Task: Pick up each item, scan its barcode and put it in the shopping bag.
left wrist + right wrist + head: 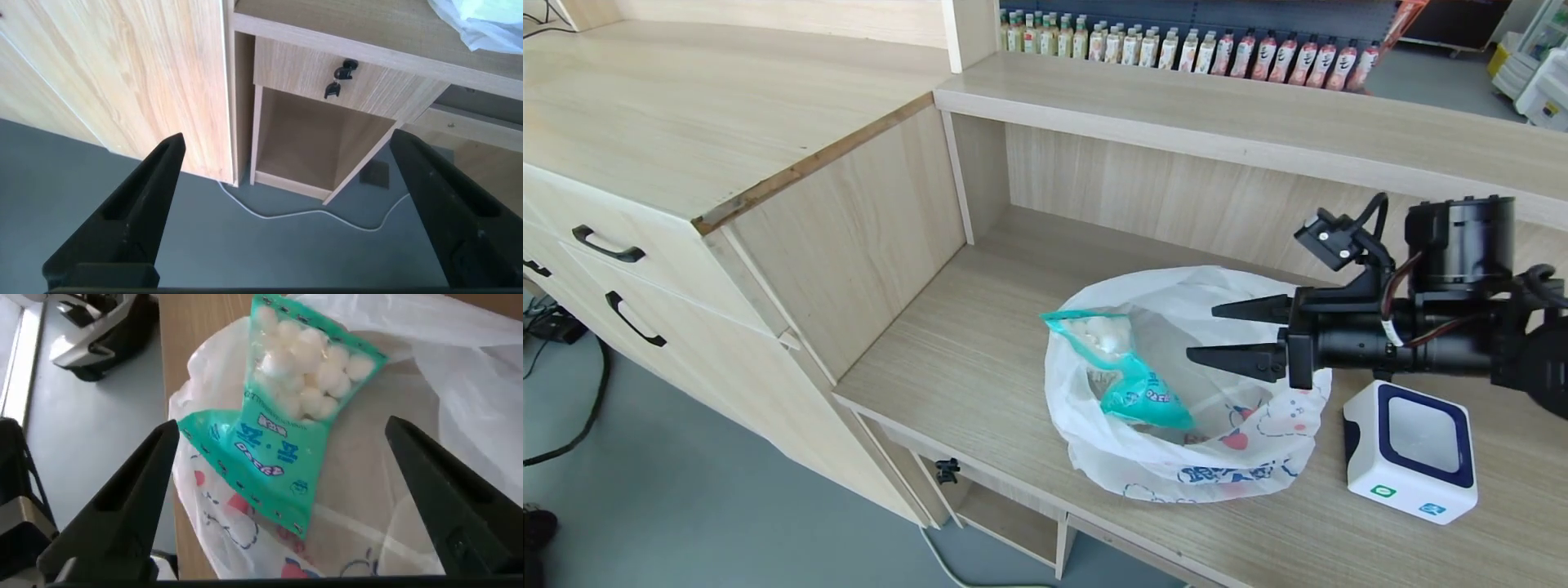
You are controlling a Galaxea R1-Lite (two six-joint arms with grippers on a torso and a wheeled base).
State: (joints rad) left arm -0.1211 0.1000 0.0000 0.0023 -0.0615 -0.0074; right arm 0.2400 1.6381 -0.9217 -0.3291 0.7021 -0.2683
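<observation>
We find the teal plastic packet of white round sweets [1123,371] at the centre of the head view. It lies aslant in the mouth of the white printed plastic shopping bag [1217,478], its upper end by the bag's left rim. We judge it light and soft, its film slick and crinkly and the sweets easily crushed. We would pinch it gently across the flat sealed end. The limp bag would drag along if caught.

The right gripper [1205,332] hangs over the bag, just right of the packet, jaws apart and empty. The left gripper [288,139], jaws spread wide on nothing, hangs above grey floor [98,175].
</observation>
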